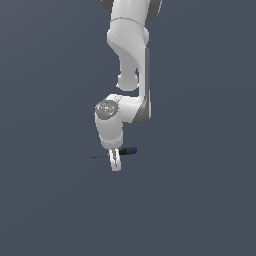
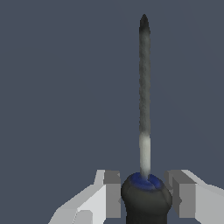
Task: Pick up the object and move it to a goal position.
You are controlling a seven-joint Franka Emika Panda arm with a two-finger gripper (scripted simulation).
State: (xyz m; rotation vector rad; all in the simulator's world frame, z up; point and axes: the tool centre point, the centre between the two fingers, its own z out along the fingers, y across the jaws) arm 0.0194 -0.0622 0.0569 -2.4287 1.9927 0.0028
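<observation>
Descending from the top edge of the exterior view, the white, grey-jointed Panda arm [image 1: 129,55] bends at a rounded joint and directs its wrist straight down, ending in the white two-finger gripper [image 1: 115,161] low over the flat dark grey-blue surface [image 1: 50,200]. The small thin screwdriver with a black-and-blue handle and slim dark metal shaft [image 1: 122,151] lies roughly level between the fingers, its handle projecting toward the exterior view's right and its shaft toward the exterior view's left. In the wrist view, the grey pads [image 2: 112,194] flank the black handle near its blue collar, one on each side, with narrow gaps visible, so firm contact cannot be confirmed. The shaft extends away from the gripper [image 2: 146,194] to a dark pointed tip.
</observation>
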